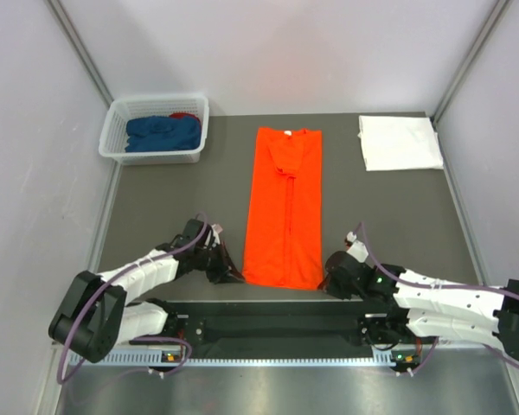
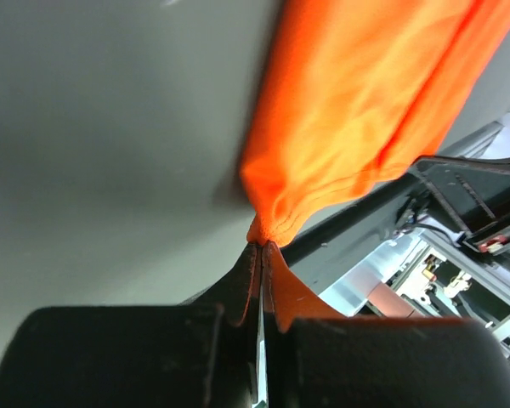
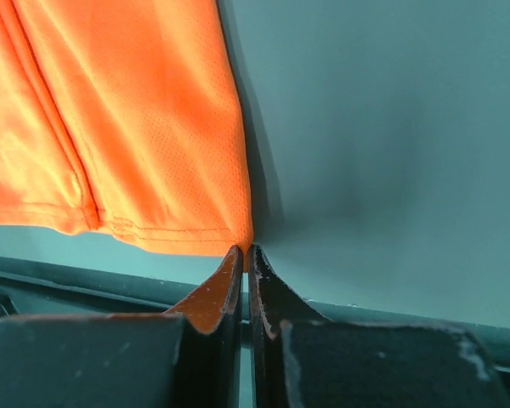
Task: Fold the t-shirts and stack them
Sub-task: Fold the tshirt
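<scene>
A bright orange t-shirt (image 1: 285,207) lies folded into a long narrow strip down the middle of the table, collar at the far end. My left gripper (image 1: 234,277) is shut on its near left hem corner (image 2: 268,228), the cloth bunched at the fingertips. On the other side my right gripper (image 1: 329,278) is shut on the near right hem corner (image 3: 242,246). A white t-shirt (image 1: 400,143) lies folded at the far right. A dark blue t-shirt (image 1: 163,133) and a bit of a red one (image 1: 187,114) sit in the basket.
The white lattice basket (image 1: 155,156) stands at the far left corner. Grey walls and metal posts close the table on three sides. A black rail and the arm bases (image 1: 277,328) run along the near edge.
</scene>
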